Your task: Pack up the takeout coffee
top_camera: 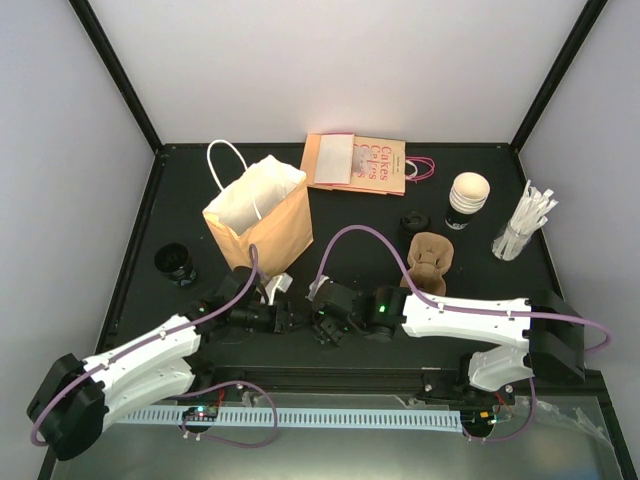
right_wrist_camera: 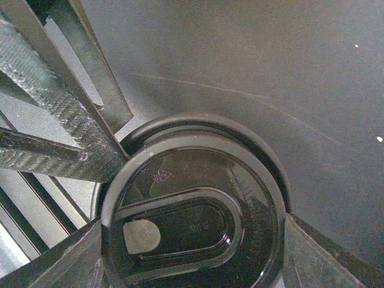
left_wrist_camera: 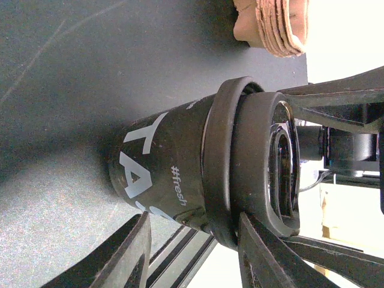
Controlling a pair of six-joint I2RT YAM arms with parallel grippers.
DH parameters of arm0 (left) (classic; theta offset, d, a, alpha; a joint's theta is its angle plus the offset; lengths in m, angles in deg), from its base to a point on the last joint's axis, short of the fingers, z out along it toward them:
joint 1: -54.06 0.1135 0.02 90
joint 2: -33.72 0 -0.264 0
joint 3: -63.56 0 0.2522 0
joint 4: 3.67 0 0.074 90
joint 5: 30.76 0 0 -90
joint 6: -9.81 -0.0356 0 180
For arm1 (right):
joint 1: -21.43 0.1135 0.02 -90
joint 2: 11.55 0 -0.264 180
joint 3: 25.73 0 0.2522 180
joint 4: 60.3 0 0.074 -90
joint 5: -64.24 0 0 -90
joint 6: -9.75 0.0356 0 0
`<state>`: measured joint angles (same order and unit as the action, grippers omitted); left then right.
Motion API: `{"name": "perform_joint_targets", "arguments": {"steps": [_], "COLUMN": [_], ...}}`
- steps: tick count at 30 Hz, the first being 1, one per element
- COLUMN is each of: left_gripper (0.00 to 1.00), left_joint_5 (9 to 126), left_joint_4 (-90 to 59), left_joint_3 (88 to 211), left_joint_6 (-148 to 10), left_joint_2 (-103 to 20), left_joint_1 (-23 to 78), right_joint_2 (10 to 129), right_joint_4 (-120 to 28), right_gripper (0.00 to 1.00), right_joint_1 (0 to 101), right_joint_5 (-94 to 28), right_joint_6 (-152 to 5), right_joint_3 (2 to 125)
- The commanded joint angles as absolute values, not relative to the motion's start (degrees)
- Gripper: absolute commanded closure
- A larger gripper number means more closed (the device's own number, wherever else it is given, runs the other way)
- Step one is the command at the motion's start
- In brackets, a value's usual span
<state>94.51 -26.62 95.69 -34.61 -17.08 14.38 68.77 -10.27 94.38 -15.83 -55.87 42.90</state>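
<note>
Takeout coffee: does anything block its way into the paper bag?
No loose thing visibly does. The takeout coffee, gripped by the right tool, is in front of the open paper bag; only the left arm's wrist and cable lie beside that path.

Coffee lid [right_wrist_camera: 192, 222], lower rim beyond the bottom edge

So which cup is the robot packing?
Find the brown paper bag on the black table, then look nearer the robot, where left hand and right hand meet. The cup between them is black with white lettering and a black lid; the back-right cup has a pale top.
</note>
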Motion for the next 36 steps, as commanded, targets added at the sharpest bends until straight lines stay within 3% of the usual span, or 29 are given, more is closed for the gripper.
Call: {"name": "perform_joint_targets", "arguments": {"steps": [1,20,32,36], "left_gripper": [0.60,0.67,0.72,0.73], "left_joint_5": [91.3,90.2,94.4,92.6], "left_joint_4": [-27.5,-30.3,-18.0,-20.5], "left_joint_3": [95.3,92.7,84.0,83.8], "left_joint_6": [-33.1,-29.2,-20.7,-20.2], "left_joint_2": [-19.5,-25.3,-28.4,-25.4], "left_joint_1": [14.6,14.7,14.5,14.5], "right_joint_2": [72.9,76.9,79.6,80.6], "right_joint_4": [-4.5,-4.6,-4.6,-4.7], "right_gripper": [0.33,0.34,0.34,0.35], "right_joint_1": [94.5,94.5,94.6,94.6], "right_joint_5": [-17.8,-21.3,-25.4,-26.0], "right_joint_6": [-56.8,-58.1,-58.9,-59.2], "right_joint_3": [40.0,39.3,39.0,39.2]}}
